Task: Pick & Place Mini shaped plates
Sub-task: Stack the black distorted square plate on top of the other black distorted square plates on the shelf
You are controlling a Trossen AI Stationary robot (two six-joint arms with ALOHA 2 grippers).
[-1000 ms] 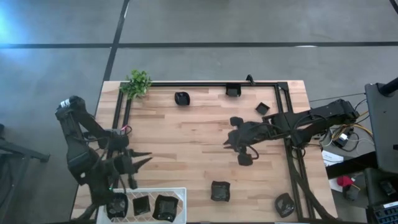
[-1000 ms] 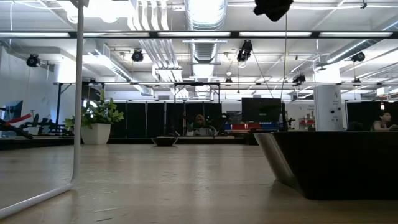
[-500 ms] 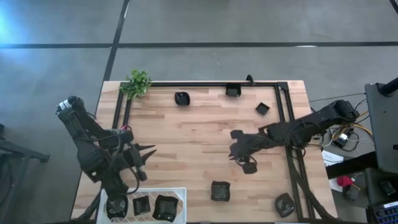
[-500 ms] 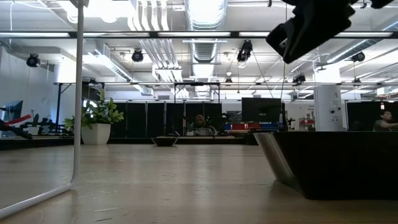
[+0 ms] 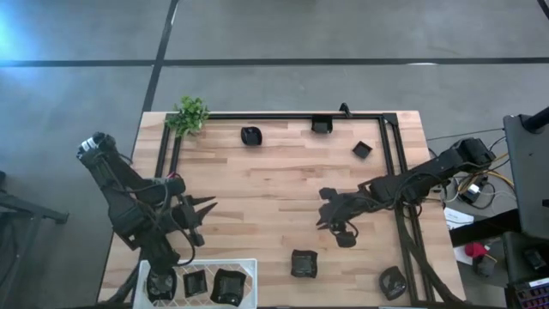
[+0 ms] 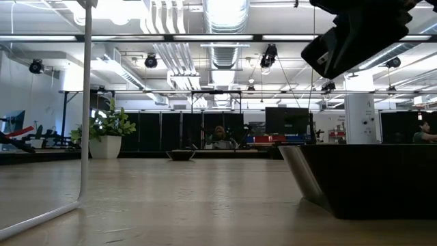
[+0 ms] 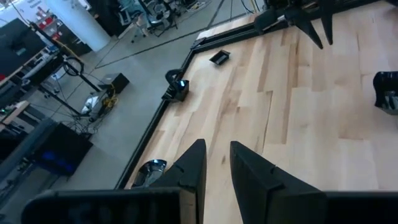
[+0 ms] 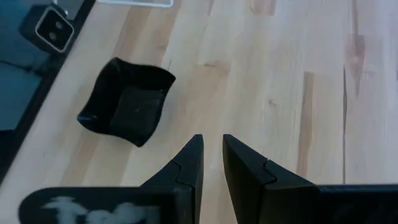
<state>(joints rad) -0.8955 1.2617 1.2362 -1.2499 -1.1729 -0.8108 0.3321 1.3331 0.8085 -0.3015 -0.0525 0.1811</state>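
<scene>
The white tray point(image 5: 249, 266) at the table's near edge holds 3 black plates point(image 5: 196, 283). Beside it, toward the right, 1 square plate point(image 5: 303, 263) sits on the wood, and another plate point(image 5: 393, 281) lies at the near right corner, inside the black frame point(image 5: 390, 154). The left gripper point(image 5: 204, 211) hovers just behind the tray; its fingers point(image 7: 193, 165) stand slightly apart and hold nothing. The right gripper point(image 5: 321, 209) hangs over mid-table, behind the square plate point(image 8: 126, 101), fingers point(image 8: 189, 158) narrowly parted and empty. 3 more plates point(image 5: 250, 136) rest near the far edge. The plant point(image 5: 189, 114) stands at the far left corner.
</scene>
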